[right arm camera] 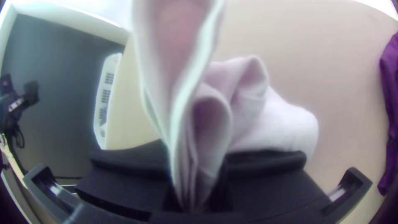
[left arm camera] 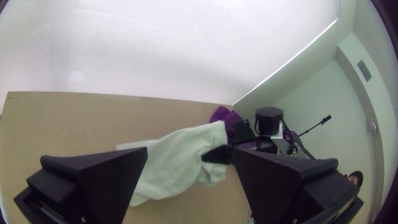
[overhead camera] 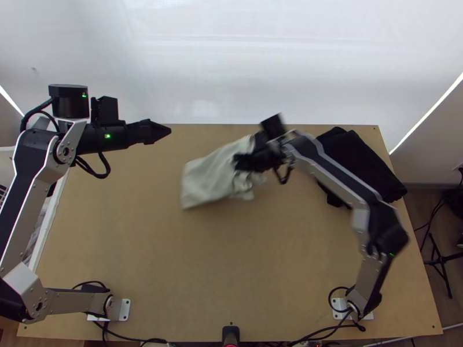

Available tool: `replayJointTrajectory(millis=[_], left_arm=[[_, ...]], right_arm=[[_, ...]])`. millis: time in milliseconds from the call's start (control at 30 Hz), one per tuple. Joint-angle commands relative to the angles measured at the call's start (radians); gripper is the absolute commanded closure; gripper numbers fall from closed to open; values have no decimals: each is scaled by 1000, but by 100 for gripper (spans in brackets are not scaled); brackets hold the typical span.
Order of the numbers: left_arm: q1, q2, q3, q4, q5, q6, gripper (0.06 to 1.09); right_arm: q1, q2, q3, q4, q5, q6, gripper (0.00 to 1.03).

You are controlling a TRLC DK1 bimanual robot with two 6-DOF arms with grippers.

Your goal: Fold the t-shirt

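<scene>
The pale mint t-shirt [overhead camera: 214,173] lies bunched and partly folded around the table's middle, its right part raised in my right gripper [overhead camera: 242,162]. In the right wrist view, my right gripper [right arm camera: 197,166] is shut on several gathered layers of the t-shirt [right arm camera: 273,120]. My left gripper [overhead camera: 156,132] is over the table's far left, apart from the cloth. The left wrist view shows my left gripper [left arm camera: 189,151] open, its two fingers wide apart, with the t-shirt [left arm camera: 178,161] farther off beyond them.
Dark folded cloth [overhead camera: 362,165] lies at the table's far right corner, near the right arm's links. A white wall or screen [overhead camera: 231,69] stands behind the table's far edge. The wooden table top [overhead camera: 173,254] extends in front of the t-shirt.
</scene>
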Motion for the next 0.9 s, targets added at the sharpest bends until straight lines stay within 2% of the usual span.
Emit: replayJointTrajectory(millis=[0, 100, 233, 400, 633, 867], left_arm=[[29, 6, -1, 2, 19, 1, 10], [29, 12, -1, 4, 22, 1, 10], [26, 20, 4, 5, 26, 1, 10], [17, 20, 4, 5, 31, -5, 10], [14, 17, -8, 5, 33, -5, 10], [14, 15, -1, 7, 43, -3, 10]], right_arm=[[-136, -184, 41, 4, -51, 113, 100], [-221, -200, 92, 8, -54, 171, 100], [-371, -189, 173, 38, -52, 294, 100], [-555, -192, 239, 50, -31, 359, 100], [-679, -195, 261, 24, -31, 343, 100], [-726, -218, 233, -53, -29, 303, 100]])
